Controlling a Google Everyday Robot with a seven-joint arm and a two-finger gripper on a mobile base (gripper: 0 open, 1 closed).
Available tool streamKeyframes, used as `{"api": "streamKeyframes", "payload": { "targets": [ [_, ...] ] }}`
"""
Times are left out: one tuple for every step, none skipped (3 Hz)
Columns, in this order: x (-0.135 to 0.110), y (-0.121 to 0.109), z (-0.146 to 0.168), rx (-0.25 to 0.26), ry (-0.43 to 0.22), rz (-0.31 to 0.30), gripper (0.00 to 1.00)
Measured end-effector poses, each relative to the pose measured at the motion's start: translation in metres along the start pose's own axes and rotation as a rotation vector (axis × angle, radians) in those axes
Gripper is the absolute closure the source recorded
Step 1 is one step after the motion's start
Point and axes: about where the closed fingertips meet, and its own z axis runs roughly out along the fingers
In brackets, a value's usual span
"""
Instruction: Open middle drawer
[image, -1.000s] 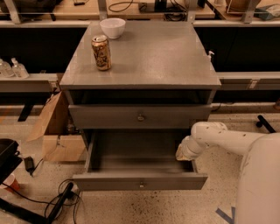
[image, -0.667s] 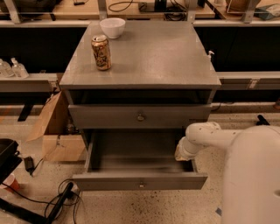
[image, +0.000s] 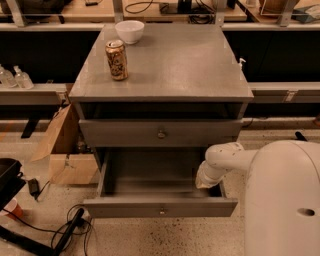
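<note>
Looking done: middle drawer (image: 131, 207) sits pulled well out, unchanged over the last second. The pincer (image: 205, 179) is probably inside its right side; can't tell its grip.

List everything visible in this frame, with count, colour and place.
cabinet: one, grey, centre of view
can: one, gold-brown, cabinet top, left side
bowl: one, white, cabinet top, back left
upper drawer: one, grey, shut, round knob
middle drawer: one, grey, pulled open below the upper drawer
cardboard box: one, brown, floor left of the cabinet
bottles: two, clear, ledge at far left
cables: several, black, floor at lower left
arm: one, white, lower right, reaching into the middle drawer
hand: one, whitish, inside the middle drawer at its right side
</note>
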Motion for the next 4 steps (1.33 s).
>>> {"api": "streamKeyframes", "payload": {
  "targets": [
    [-0.018, 0.009, 0.024, -0.039, -0.035, -0.037, 1.00],
    [-0.019, 0.028, 0.031, -0.080, -0.034, -0.042, 1.00],
    [0.001, 0.063, 0.015, -0.130, 0.005, 0.016, 1.00],
    [0.001, 0.063, 0.015, -0.130, 0.005, 0.016, 1.00]
  ]
}}
